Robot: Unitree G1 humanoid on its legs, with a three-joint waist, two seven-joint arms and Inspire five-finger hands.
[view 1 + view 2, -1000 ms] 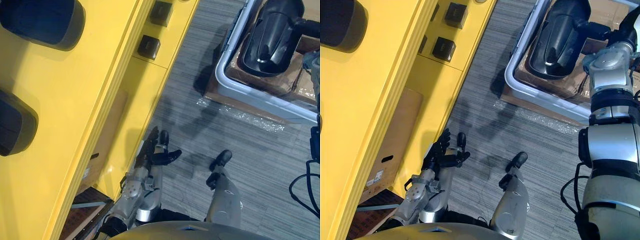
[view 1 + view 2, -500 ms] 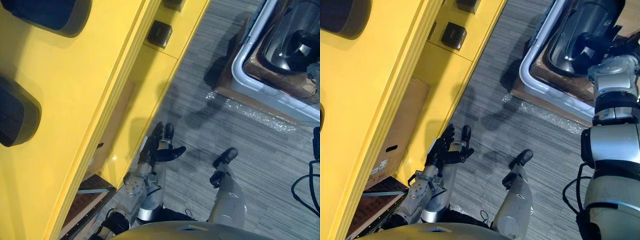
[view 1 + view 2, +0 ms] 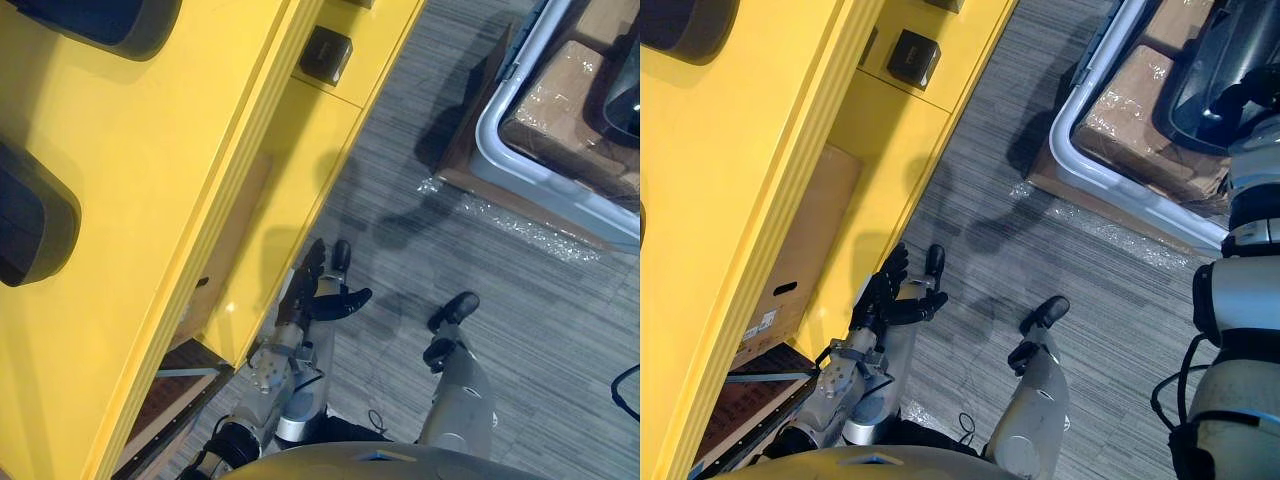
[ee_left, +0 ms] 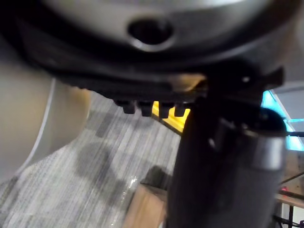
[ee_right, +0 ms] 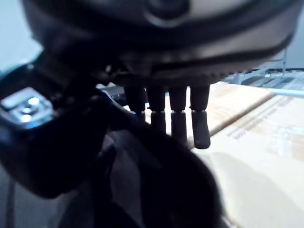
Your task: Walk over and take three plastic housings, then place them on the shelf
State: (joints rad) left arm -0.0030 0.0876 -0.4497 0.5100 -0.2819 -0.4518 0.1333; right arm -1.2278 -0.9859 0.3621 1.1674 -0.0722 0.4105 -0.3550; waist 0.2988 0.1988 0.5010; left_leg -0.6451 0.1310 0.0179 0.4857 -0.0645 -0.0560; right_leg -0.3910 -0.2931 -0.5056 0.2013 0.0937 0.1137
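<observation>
**A:** Where's the housing?

**B:** Down in the bin, with the right robot hand (image 5: 172, 116) closing on it. As far as I can read it, the housing (image 3: 1215, 75) is being clamped, with the thumb on one side and the fingers laid over the domed back. Two more housings (image 3: 30, 225) lie on the yellow shelf (image 3: 150, 200).

**A:** And the left robot hand (image 3: 320, 295)?

**B:** It hangs low beside the shelf's lower panel, fingers apart and loose, holding nothing.

**A:** What worries you?

**B:** Slip, mostly. The shell looks glossy, hard and rounded, so the fingers have little to bite on. A jolt while walking could roll it out of the grasp onto the carpet (image 3: 560, 330). Second is the shelf edge. The housing is bulky, and carried too low it could knock the ribbed yellow lip. Third, the idle left robot hand is close to the panel and might scrape it on a turn.

**A:** Is there room on top?

**B:** The two there take up a good part of what I can see, so a crowded landing could nudge one. The top looks smooth and painted, and a dome would slide on it easily.

**A:** Anything else underfoot?

**B:** There's a strip of crinkled clear film (image 3: 520, 222) beside the bin. Inside the bin are film-wrapped cartons (image 3: 1130, 100), flat, matt brown and soft-cornered. The carpet is grey and short-ribbed.
</observation>
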